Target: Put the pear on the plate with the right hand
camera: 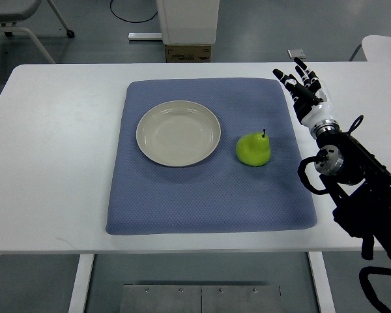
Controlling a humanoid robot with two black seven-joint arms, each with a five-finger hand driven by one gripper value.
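we are holding our right hand (304, 83) spread, gripping nothing.
the green pear (253, 149) is lying on the blue mat (208, 195) beside the round beige plate (178, 133).

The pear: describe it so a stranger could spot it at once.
A blue mat covers the middle of the white table. On it, right of the empty cream plate, sits the pear: small, bright green, dark stem, the only fruit there.

pear (253, 150): we see it green, short dark stem pointing far, sitting on the blue mat, right of centre | plate (178, 133): we see it round, pale beige, empty, flat on the mat, left of the pear, apart from it
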